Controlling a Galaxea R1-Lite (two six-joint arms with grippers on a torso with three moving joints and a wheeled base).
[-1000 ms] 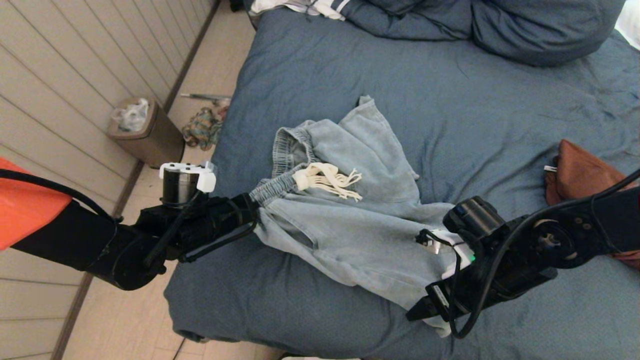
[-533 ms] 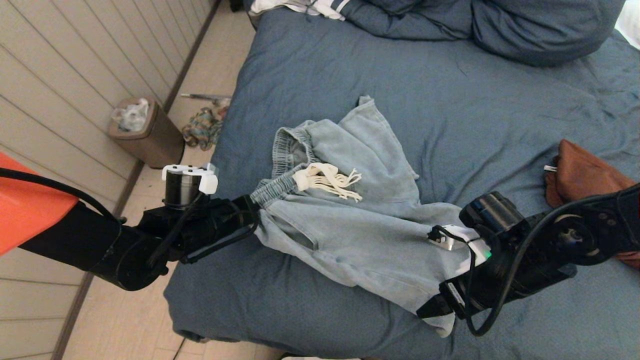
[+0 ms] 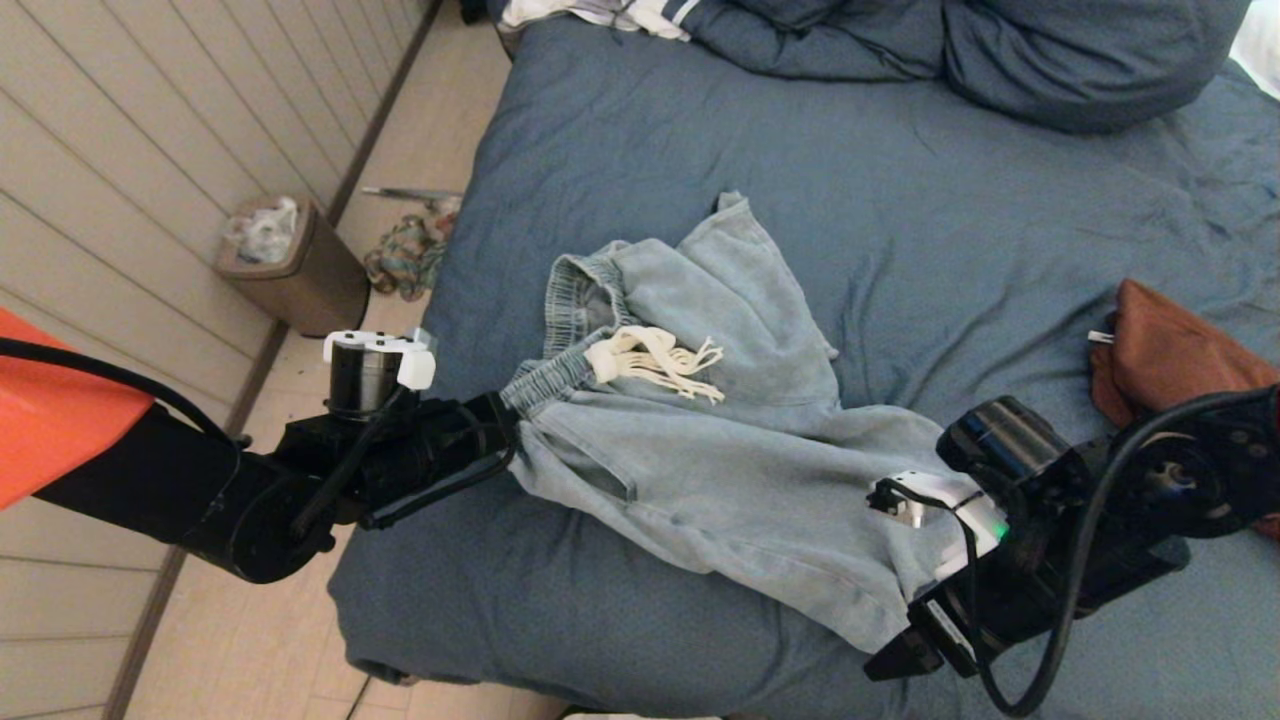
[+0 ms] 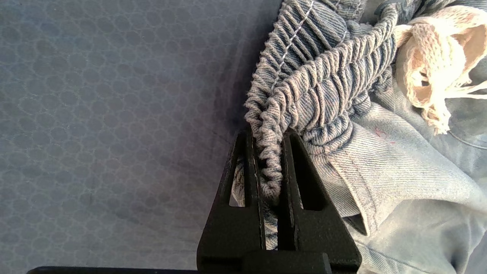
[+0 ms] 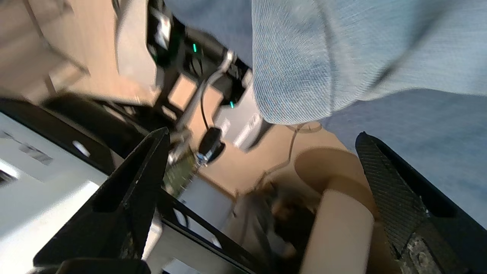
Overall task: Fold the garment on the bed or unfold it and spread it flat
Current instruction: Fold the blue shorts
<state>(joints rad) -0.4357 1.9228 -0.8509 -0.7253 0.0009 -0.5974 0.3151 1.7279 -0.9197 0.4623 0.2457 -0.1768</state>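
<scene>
The garment (image 3: 700,440), light blue denim shorts with a gathered waistband (image 4: 327,87) and a cream drawstring (image 3: 655,360), lies crumpled on the slate-blue bed (image 3: 900,220). My left gripper (image 3: 505,410) is at the shorts' near-left side. In the left wrist view it (image 4: 266,133) is shut on a fold of the waistband. My right gripper (image 3: 890,660) hangs at the bed's near edge, just past the leg hem (image 5: 304,68). In the right wrist view it (image 5: 262,133) is open, with nothing between its fingers.
A brown cloth (image 3: 1160,350) lies at the bed's right side. Bunched blue duvet and pillows (image 3: 1000,50) fill the far end, beside a white striped cloth (image 3: 620,15). On the floor to the left stand a bin (image 3: 290,270) and a cloth bundle (image 3: 405,255).
My right gripper has drawn back to the right and toward the bed's near edge, off the leg hem, and its jaws have widened. The left gripper holds still.
</scene>
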